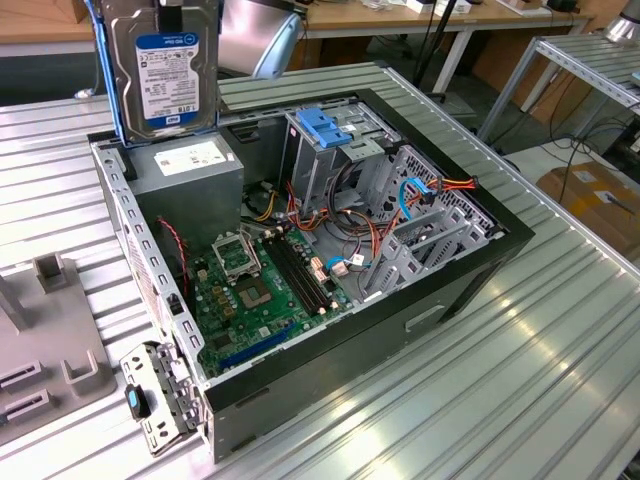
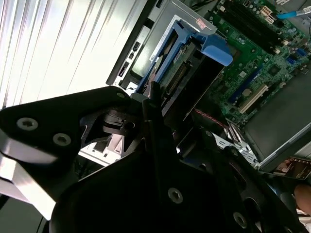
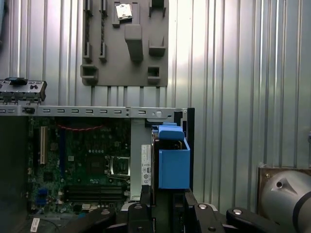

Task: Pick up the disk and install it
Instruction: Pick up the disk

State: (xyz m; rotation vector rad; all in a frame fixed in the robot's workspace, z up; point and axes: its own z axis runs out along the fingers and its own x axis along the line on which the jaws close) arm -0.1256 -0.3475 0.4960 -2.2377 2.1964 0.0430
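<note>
The disk [image 1: 165,75] is glossy metal edged in smooth blue plastic; the table [image 1: 520,380] is ribbed, shiny metal.

In the exterior view the disk [image 1: 165,70] runs off the top edge, so I lose its upper end. It also covers the far corner of the computer case [image 1: 420,320] and part of the power supply [image 1: 180,185] behind it. The grey fixture plate [image 1: 50,340] is cut by the exterior view's left edge. In the first wrist view the gripper [image 3: 166,196] clamps the disk and its dark body hides the disk's near end. The silver arm joint [image 3: 286,199] is cropped at the corner. In the second wrist view I cannot identify a blurred pale shape [image 2: 294,170].
</note>
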